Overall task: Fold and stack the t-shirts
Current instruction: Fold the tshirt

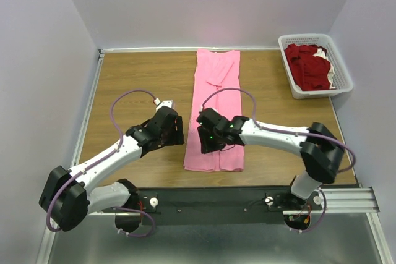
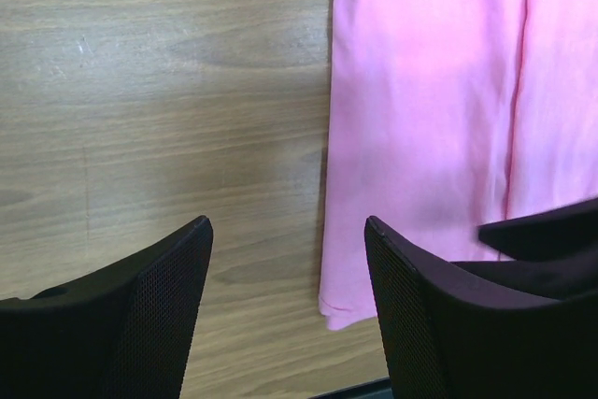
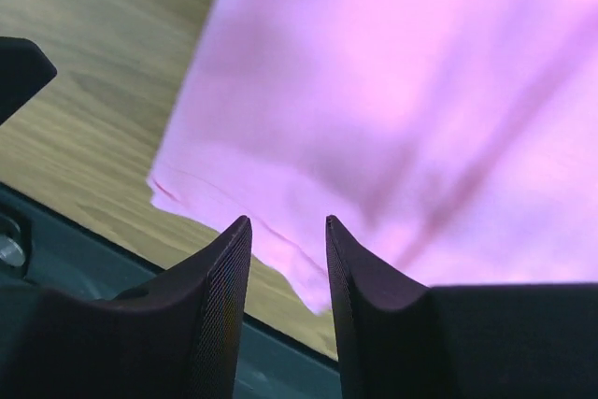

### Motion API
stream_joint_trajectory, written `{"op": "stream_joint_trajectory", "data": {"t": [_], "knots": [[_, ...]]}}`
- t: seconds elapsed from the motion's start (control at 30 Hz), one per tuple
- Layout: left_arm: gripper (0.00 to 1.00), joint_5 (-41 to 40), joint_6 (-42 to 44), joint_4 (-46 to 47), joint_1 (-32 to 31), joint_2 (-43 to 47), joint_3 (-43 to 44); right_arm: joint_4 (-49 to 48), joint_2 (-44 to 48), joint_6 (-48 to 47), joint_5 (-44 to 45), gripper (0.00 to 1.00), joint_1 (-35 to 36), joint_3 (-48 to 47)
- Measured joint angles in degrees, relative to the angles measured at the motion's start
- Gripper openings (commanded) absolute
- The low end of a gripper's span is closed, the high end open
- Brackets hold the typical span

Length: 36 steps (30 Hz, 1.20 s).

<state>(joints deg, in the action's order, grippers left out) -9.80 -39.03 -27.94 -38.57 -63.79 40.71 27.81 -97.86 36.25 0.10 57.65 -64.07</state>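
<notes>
A small white tag (image 1: 162, 101) on the left arm's cable is too small to read. The left gripper (image 1: 175, 129) hangs low over the wooden table (image 1: 130, 85) with its jaws spread wide and nothing between them. In the left wrist view (image 2: 290, 306) the gap between its fingers (image 2: 140, 315) shows mostly bare wood. The long left edge of the pink t-shirt (image 2: 420, 91) runs just beside the finger on the shirt's side, and the shirt's near corner lies close by that fingertip without touching it. The right gripper (image 1: 207, 137) is over the near left part of the same shirt. In the right wrist view (image 3: 288, 268) its jaws stand only a little apart, a narrow slot between the pads (image 3: 220, 296). The shirt's near hem corner (image 3: 280, 231) lies just beyond and below the tips, and no cloth can be seen pinched between them. The two grippers sit close together on either side of the shirt's left edge. The pink t-shirt (image 1: 216, 109) lies flat, folded into a long narrow strip that stretches away from both sets of fingers towards the far edge of the table. The dark red t-shirts (image 1: 307, 66) are heaped in a white lattice basket (image 1: 346, 81), well apart from both grippers at the far right corner.
</notes>
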Motion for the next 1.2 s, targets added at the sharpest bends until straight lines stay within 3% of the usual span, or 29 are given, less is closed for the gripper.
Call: {"op": "stream_joint_trajectory", "data": {"t": [0.27, 0.53, 1.03, 1.17, 1.2], "knots": [[0.74, 0.90, -0.09, -1.14, -1.68, -0.02, 0.00, 8.37, 14.84, 2.97, 7.26, 0.38, -1.40, 8.07], [0.74, 1.97, -0.09, -1.07, -1.70, -0.02, 0.00, 12.31, 14.27, 4.74, 4.90, 0.36, -1.40, 12.90], [0.74, 3.74, -0.04, -0.44, -2.19, -0.46, 0.00, 8.09, 6.23, 4.02, -2.73, 0.32, -1.42, 12.90], [0.74, 4.48, -0.04, -0.46, -2.69, -0.79, 0.00, 7.69, 6.21, 3.98, -4.11, 0.33, -1.40, 12.90], [0.74, 4.57, -0.02, -0.46, -2.82, -0.83, 0.00, 7.72, 6.40, 4.04, -4.20, 0.38, -1.40, 12.90]]}}
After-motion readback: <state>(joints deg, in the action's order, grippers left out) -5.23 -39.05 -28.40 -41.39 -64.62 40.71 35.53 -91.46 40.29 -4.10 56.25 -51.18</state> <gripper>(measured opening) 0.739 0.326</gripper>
